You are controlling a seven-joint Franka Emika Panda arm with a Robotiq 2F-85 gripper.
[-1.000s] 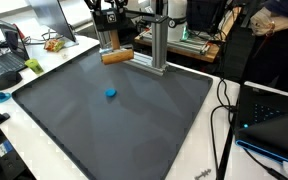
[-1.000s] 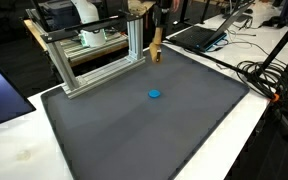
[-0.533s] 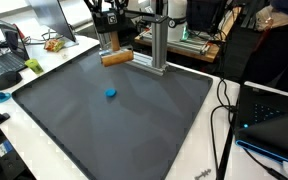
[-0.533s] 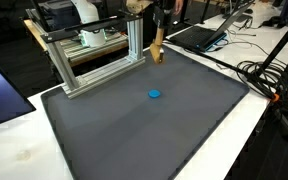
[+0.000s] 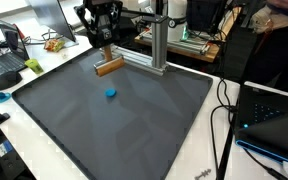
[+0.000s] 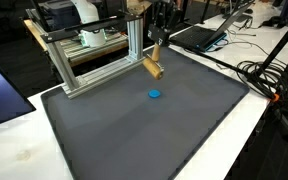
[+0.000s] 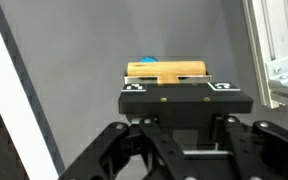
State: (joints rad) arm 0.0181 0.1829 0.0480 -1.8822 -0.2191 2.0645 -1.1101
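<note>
Grey mat point(image 5: 134, 130) bears blue disc point(image 5: 111, 94), near wooden block point(image 5: 109, 67) and frame point(image 5: 159, 45).

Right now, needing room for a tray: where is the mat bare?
Free: the grey mat from the blue cap to its near edges. Crowded: the back, where the gripper holds a wooden block beside the aluminium frame.

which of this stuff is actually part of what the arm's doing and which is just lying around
In hand:
end effector, shut on the wooden block
small blue object on the dark mat

Lying about:
aluminium frame
laptop
cables
green object
</note>
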